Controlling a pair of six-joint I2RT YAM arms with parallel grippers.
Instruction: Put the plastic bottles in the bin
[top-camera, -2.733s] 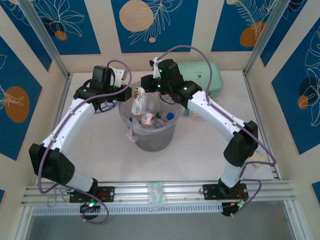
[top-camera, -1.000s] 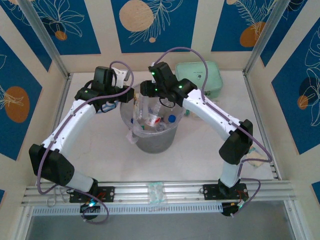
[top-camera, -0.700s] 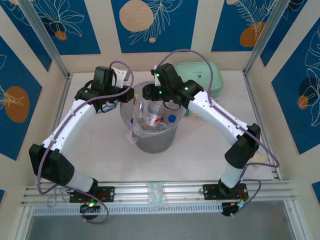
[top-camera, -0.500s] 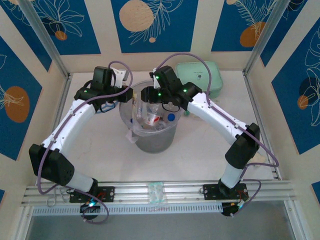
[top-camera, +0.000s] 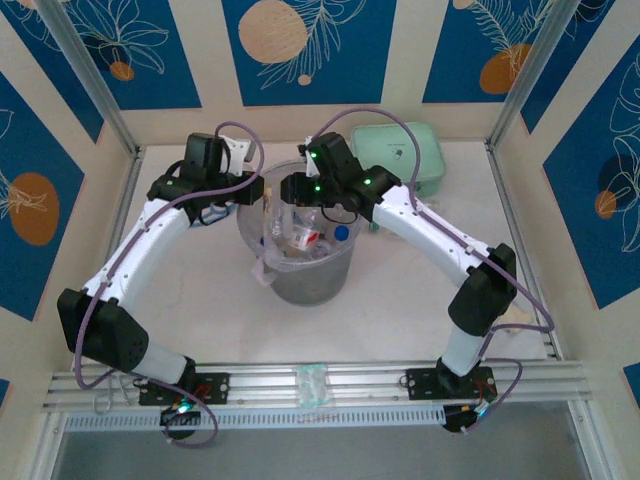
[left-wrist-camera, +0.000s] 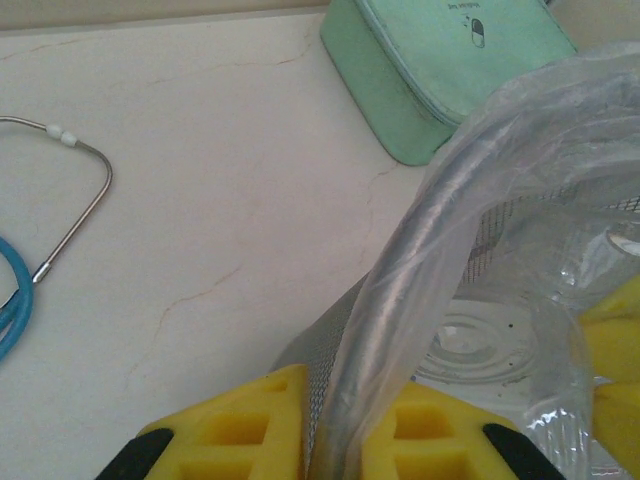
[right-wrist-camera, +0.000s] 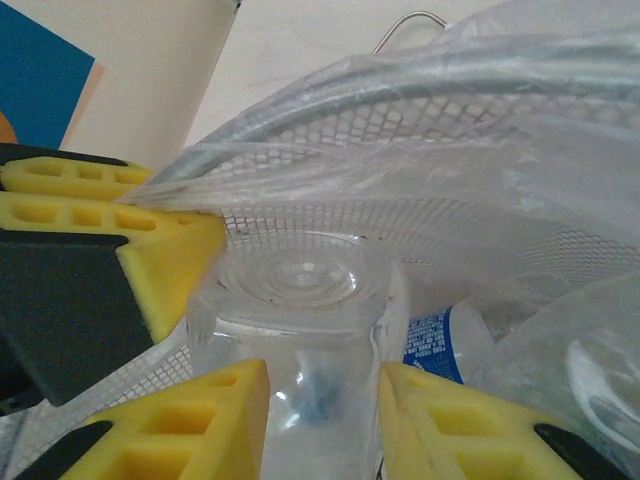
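The right pincer (top-camera: 297, 198) has come down. A few seconds ago it held a bottle (right-wrist-camera: 300, 300) high over the bin's (top-camera: 300, 285) left rim, label plain to the top camera. Now it sits lower, at the mouth, further in over the middle. In the last second it has kept moving.

From the right wrist, the right pincer (right-wrist-camera: 320, 400) has loosened around the clear bottle, one yellow finger (right-wrist-camera: 200, 420) on each side, the base pointing ahead. The bottle is inside the rim, just short of the mesh wall (right-wrist-camera: 420, 230). A blue-labelled bottle (right-wrist-camera: 440, 340) lies below and to the right. From above, several more bottles (top-camera: 300, 238) lie in a heap at the bottom.

The left pincer (left-wrist-camera: 335, 420) has stayed put. It is closed on the rim (left-wrist-camera: 400, 270), bag and all, which runs up between its fingers. It likely steadies the bin and holds the mouth open. The same fingers (right-wrist-camera: 110, 235) show at the left of the right wrist view, close to the bottle's base.

The carry looks done; the release of this bottle is under way. Letting go here should drop it onto the heap. The main risk is the bottle catching the loose bag or the left fingers on the way down.

The mint case (top-camera: 405, 155) sits on the tabletop (top-camera: 200, 300) behind the bin, untouched.
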